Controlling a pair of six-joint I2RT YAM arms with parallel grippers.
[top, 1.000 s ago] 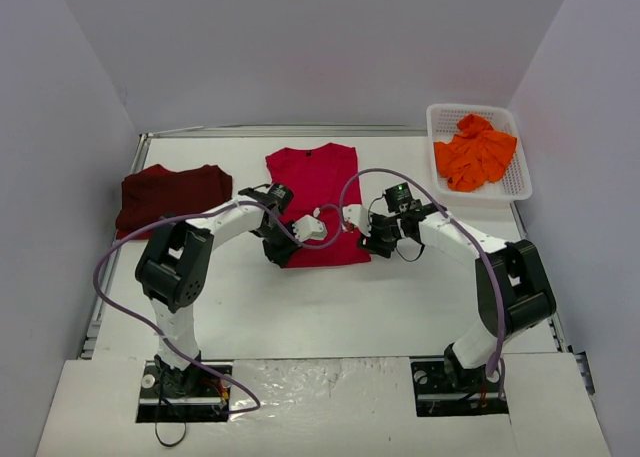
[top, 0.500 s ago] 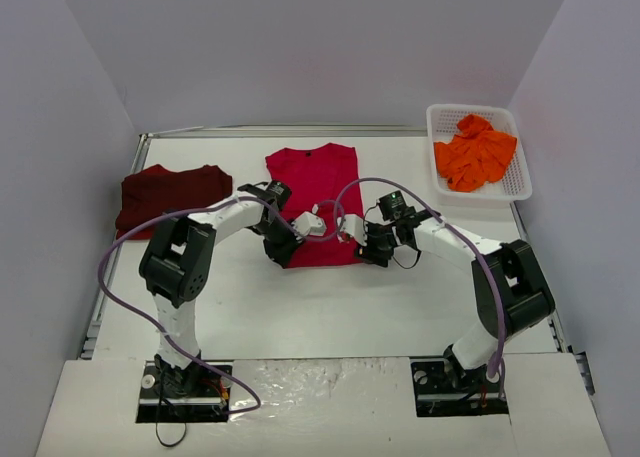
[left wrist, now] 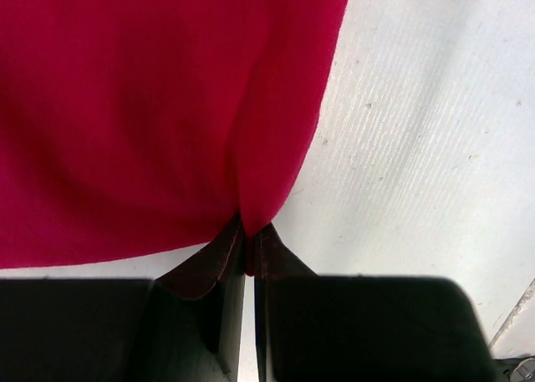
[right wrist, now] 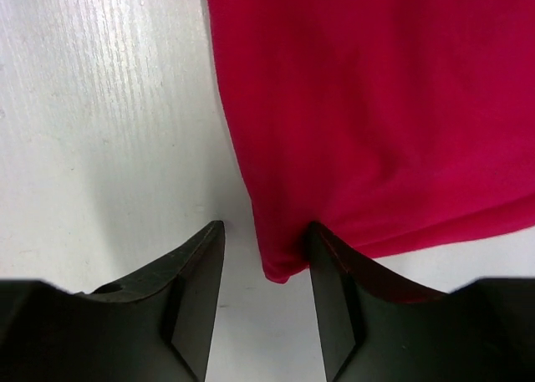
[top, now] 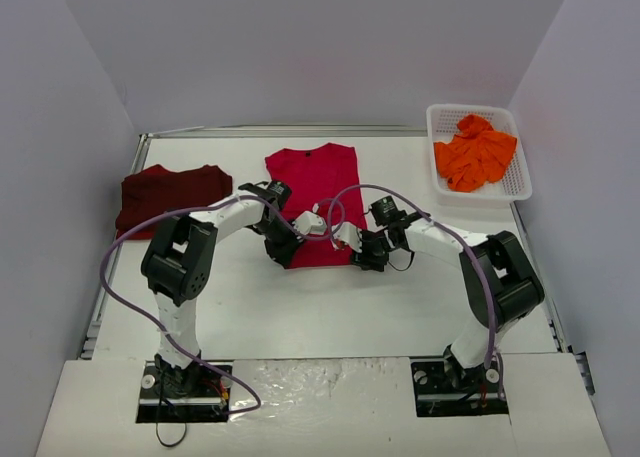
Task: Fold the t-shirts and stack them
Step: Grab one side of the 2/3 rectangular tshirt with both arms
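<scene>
The bright red t-shirt (top: 312,177) lies flat at mid-table with its neck to the far side. My left gripper (top: 284,251) is at its near left corner. In the left wrist view the gripper (left wrist: 249,230) is shut on that red corner (left wrist: 150,106). My right gripper (top: 364,256) sits at the near right corner. In the right wrist view it (right wrist: 266,228) stands open, and the tip of the red hem (right wrist: 376,106) lies between its fingers on the table. The dark maroon t-shirt (top: 170,192) lies folded at the left. The orange t-shirt (top: 475,152) is bunched in the basket.
A white lattice basket (top: 521,185) stands at the far right against the right wall. Purple cables loop over both arms above the red shirt. The white tabletop (top: 330,307) runs from the shirt's hem to the arm bases. Grey walls close in the left, right and far sides.
My right gripper has slid left along the table until its jaws straddle the red shirt's near right corner. The left gripper has kept its pinch on the left corner and barely moved.
</scene>
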